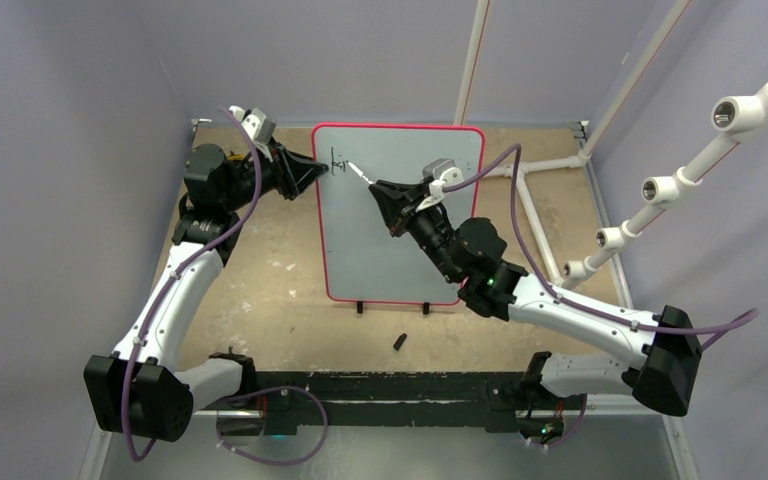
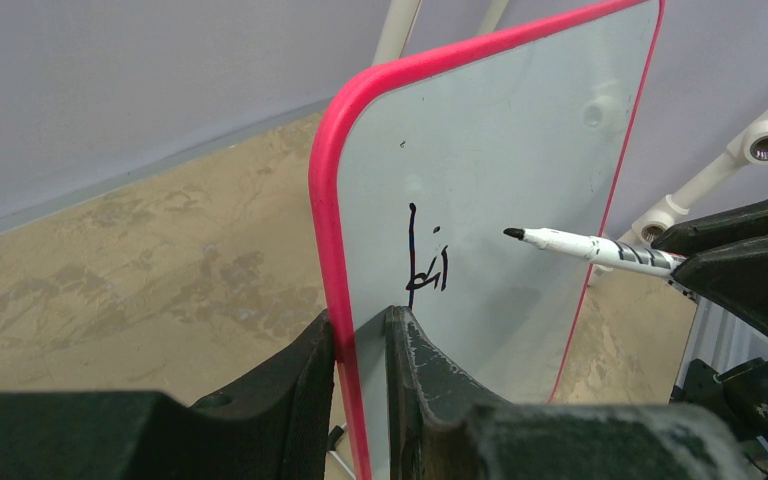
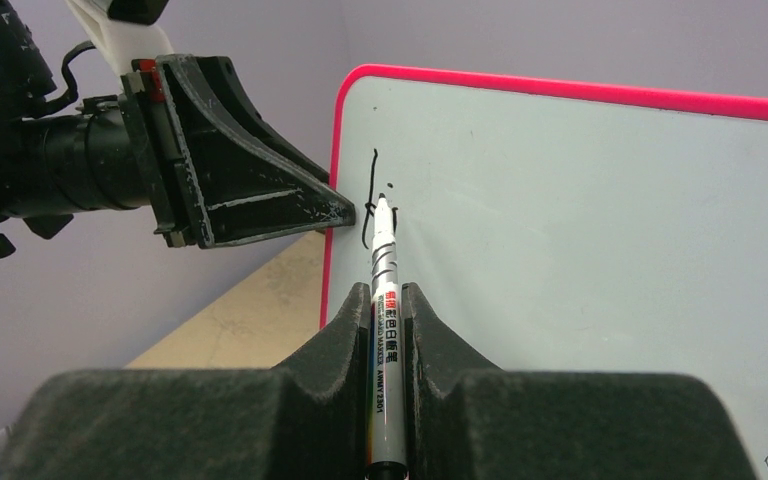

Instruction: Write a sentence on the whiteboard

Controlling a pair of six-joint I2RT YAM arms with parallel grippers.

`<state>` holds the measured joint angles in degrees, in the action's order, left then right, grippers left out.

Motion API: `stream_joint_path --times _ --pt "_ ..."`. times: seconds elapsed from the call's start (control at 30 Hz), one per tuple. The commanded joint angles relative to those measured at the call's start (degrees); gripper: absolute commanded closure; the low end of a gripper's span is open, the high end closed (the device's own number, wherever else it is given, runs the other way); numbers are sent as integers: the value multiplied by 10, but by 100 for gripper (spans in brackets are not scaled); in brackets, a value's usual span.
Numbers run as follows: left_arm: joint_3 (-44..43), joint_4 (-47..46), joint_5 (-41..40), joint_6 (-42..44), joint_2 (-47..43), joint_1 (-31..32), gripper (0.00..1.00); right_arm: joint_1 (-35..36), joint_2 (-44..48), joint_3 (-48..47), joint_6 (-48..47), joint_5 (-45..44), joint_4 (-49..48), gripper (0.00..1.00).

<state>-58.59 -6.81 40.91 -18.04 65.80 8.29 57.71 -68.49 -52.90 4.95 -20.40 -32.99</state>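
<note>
The whiteboard [image 1: 400, 230] stands upright on small black feet, pale surface with a red-pink rim. My left gripper [image 1: 322, 170] is shut on its left rim near the top; in the left wrist view the jaws clamp the rim [image 2: 360, 330]. My right gripper [image 1: 378, 187] is shut on a white marker [image 3: 384, 300], its black tip [image 2: 513, 233] at or just off the board, right of the writing. Of the sentence, only the first letters, about "ki" [image 2: 425, 265], show near the top left corner; they also show in the right wrist view [image 3: 375, 200].
A small black marker cap [image 1: 400, 342] lies on the tan table in front of the board's feet. White pipe framing [image 1: 660, 190] runs along the right side. Pale lavender walls close in the left and back. Purple cables trail from both arms.
</note>
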Motion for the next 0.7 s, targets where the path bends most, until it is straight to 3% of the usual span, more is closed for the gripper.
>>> stream_joint_path --times 0.0,0.67 --pt "4 -9 -3 3 3 1 100 -5 1 2 3 -22 -2 100" --pt "4 -11 0 4 1 1 100 -30 -18 4 40 5 46 100"
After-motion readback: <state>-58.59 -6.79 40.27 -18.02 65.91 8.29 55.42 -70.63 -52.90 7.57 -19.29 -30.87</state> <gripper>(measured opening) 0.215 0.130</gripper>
